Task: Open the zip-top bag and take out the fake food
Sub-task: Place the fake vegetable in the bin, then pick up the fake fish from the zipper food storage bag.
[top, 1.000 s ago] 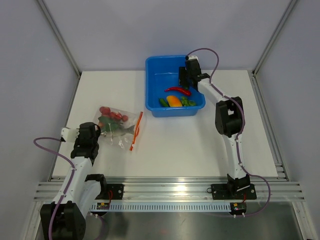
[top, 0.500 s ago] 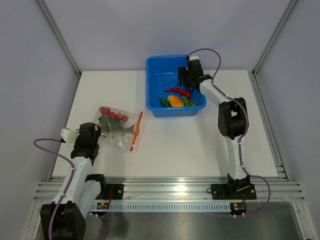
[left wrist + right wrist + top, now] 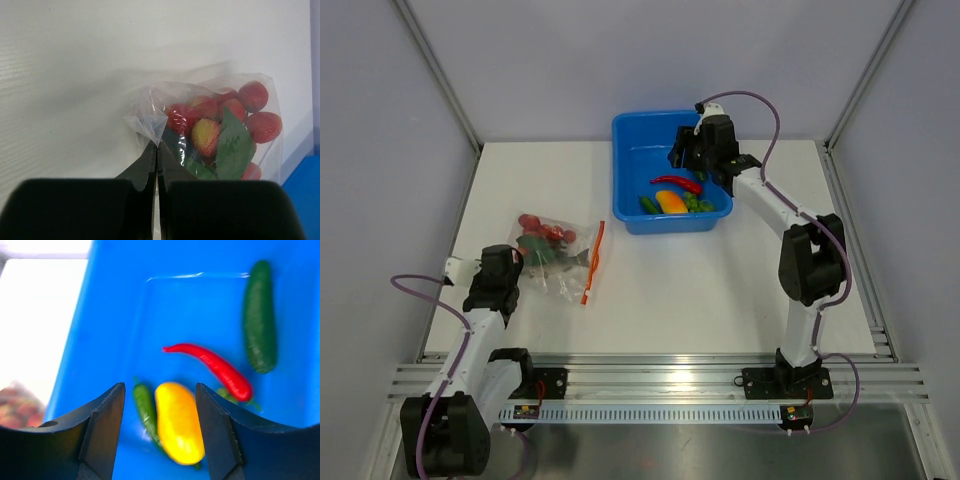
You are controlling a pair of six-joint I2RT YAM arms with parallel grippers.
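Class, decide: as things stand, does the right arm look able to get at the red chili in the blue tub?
Probably yes: the right gripper hangs open over the blue tub, and the red chili lies uncovered inside, nothing between them.

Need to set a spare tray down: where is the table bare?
Bare: the far-left corner, between the zip-top bag and the blue tub; and the near middle, between the bag and the right arm. Crowded: the tub's near half.

The black left gripper [image 3: 157, 150] hides the lower part of the clear crinkly zip-top bag [image 3: 150, 107] in its wrist view. In the right wrist view the bag's small red balls [image 3: 19, 407] are blurred and cut off at the left edge.
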